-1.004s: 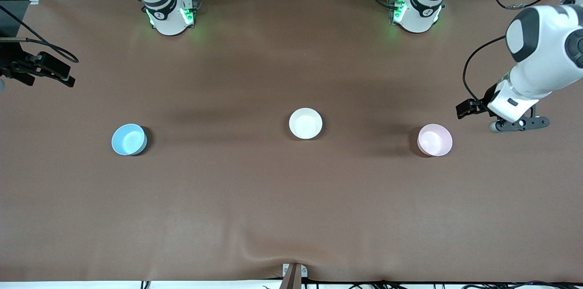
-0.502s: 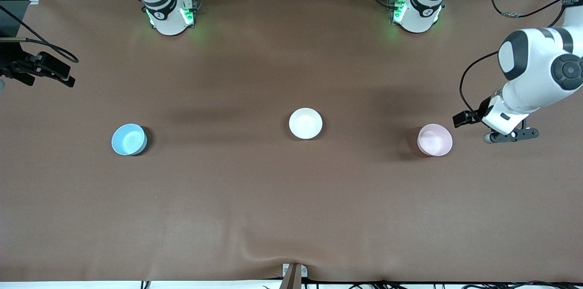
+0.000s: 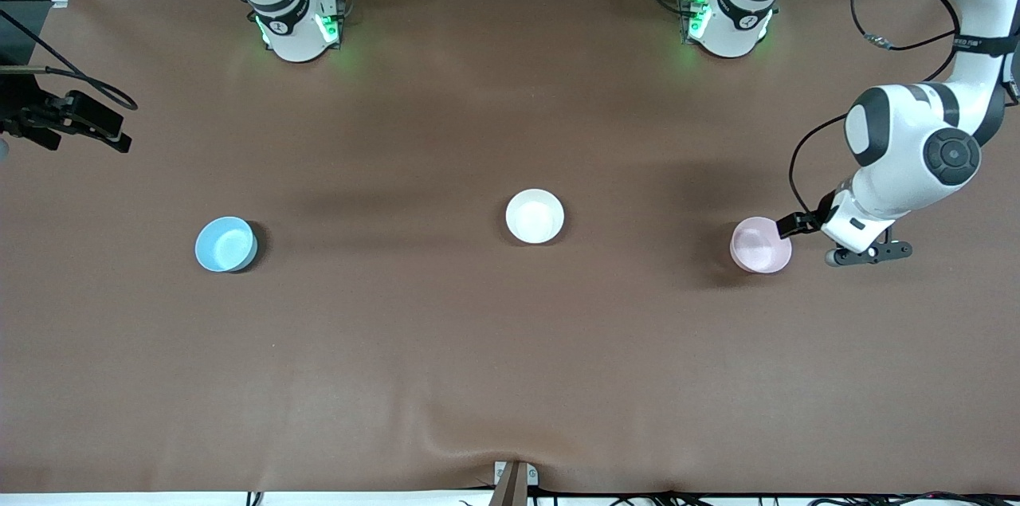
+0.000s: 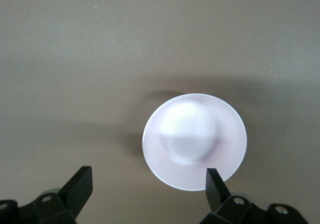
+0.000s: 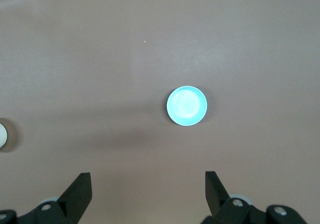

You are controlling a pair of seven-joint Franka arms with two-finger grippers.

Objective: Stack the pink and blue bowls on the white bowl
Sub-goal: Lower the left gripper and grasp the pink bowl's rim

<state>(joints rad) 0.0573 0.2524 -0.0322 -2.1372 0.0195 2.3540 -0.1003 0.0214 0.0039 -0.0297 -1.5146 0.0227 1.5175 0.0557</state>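
The right claw (image 5: 145, 194) is cut off at the right wrist view's edge; the white bowl (image 5: 2, 135) is half cropped there too.

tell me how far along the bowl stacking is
Nothing is stacked yet: the white bowl sits alone mid-table, holding nothing. In hand: the left gripper, open, hangs beside the pink bowl, which sits on the table. The right gripper, open, is high over the table with the blue bowl in its view. Both pickups and placements remain.
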